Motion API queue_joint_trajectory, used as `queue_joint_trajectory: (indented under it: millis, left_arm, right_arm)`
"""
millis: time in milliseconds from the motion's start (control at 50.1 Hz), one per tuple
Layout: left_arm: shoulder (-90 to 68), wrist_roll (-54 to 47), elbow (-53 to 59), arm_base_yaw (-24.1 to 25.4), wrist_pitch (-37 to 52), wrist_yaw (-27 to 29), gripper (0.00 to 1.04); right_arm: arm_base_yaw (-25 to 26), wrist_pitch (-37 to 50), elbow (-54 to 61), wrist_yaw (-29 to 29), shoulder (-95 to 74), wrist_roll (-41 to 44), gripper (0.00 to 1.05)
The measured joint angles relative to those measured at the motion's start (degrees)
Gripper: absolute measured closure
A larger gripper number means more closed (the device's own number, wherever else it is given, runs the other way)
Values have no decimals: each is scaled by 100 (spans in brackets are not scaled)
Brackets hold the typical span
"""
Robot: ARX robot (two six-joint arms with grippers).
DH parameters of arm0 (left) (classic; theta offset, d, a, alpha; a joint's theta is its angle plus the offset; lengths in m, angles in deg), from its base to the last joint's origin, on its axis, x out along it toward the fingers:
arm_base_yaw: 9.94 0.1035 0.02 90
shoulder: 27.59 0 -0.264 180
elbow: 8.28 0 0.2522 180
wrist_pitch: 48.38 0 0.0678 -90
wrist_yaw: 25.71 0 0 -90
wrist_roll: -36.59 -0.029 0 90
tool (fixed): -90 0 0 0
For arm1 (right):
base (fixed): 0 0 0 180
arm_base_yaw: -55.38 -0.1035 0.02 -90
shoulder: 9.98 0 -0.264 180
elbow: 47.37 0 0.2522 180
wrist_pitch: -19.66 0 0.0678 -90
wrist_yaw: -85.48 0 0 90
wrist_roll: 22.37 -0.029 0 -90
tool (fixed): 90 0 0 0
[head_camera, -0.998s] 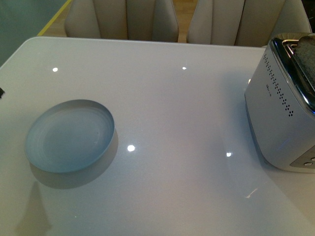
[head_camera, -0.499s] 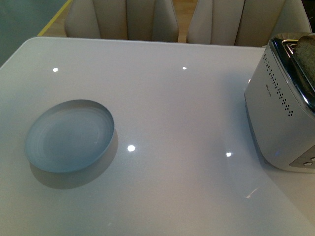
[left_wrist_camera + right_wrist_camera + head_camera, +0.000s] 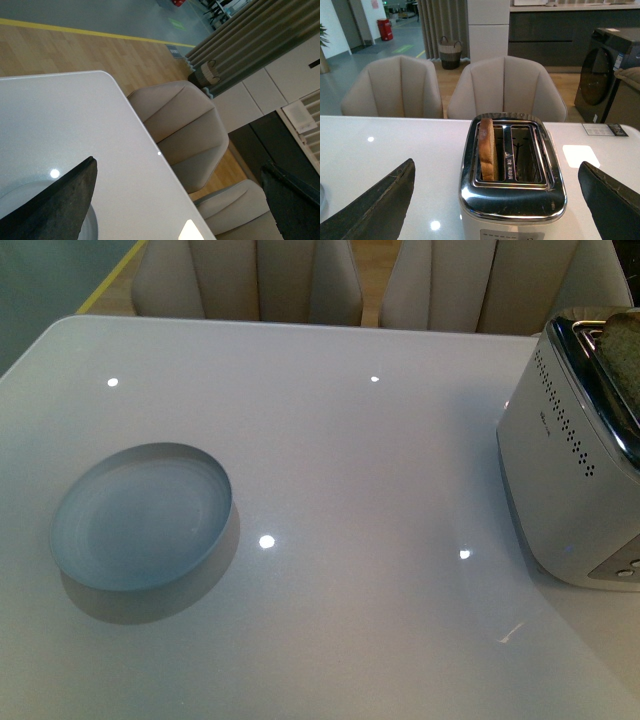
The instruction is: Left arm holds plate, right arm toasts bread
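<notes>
Here the table (image 3: pixel 380 470), white and glossy, carries every item of the task, with pale chairs (image 3: pixel 505 85) drawn up along its far edge. The toaster (image 3: pixel 512 180) stands at the right side of the table, slots facing up, within the right arm's working side. The plate (image 3: pixel 140 515) lies flat and empty on the left side, well apart from the toaster, which places it within the left arm's reach for holding. The bread (image 3: pixel 486 150) stands upright in one slot, its top edge protruding; the other slot is empty.

The right gripper (image 3: pixel 495 210) hangs in front of the toaster, jaws spread wide, gripping nothing. The left gripper (image 3: pixel 170 210) hovers near the plate rim, jaws likewise wide and empty. Judged state: plate not yet held.
</notes>
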Motion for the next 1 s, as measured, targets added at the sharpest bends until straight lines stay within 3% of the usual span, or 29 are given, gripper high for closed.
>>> queue_joint_trajectory:
  millis: [359,958,998]
  left_arm:
    - [522,684,942,13,555,120,7]
    - [527,828,988,13,557,142,7]
    - [525,435,1108,111,920,-350,12]
  right_arm:
    - [0,-2,0,0,0,0,9]
    - [0,-2,0,0,0,0,9]
    - [0,0,0,0,0,0,9]
